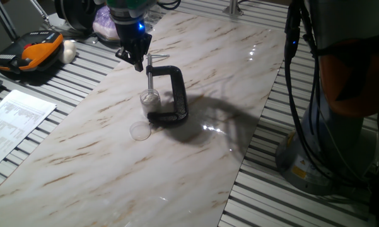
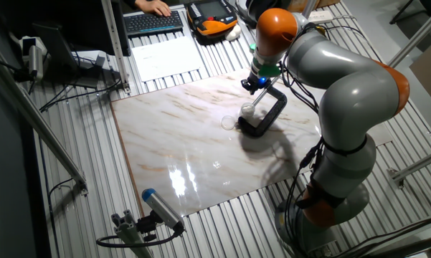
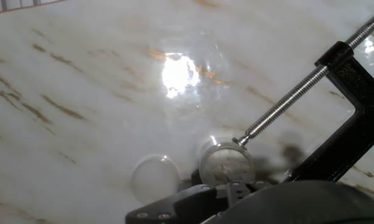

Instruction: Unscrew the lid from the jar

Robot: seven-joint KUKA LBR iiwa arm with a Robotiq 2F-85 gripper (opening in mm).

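One fixed view: raised, close, slanting down at the table (image 1: 113,157). Other fixed view: high, distant, adjacent side, whole arm visible. Hand view: looks down, very near. All share the C-clamp (image 1: 171,94).

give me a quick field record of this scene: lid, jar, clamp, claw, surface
lid: off the jar, lying flat on the marble, just in front of the jar
jar: clear, upright, pinned under the clamp's screw, open on top
clamp: black C-clamp, standing on the surface, metal screw pressing down into the jar
claw: above the clamp's screw end, holding nothing visible; shut
surface: marble-patterned board on a slatted table
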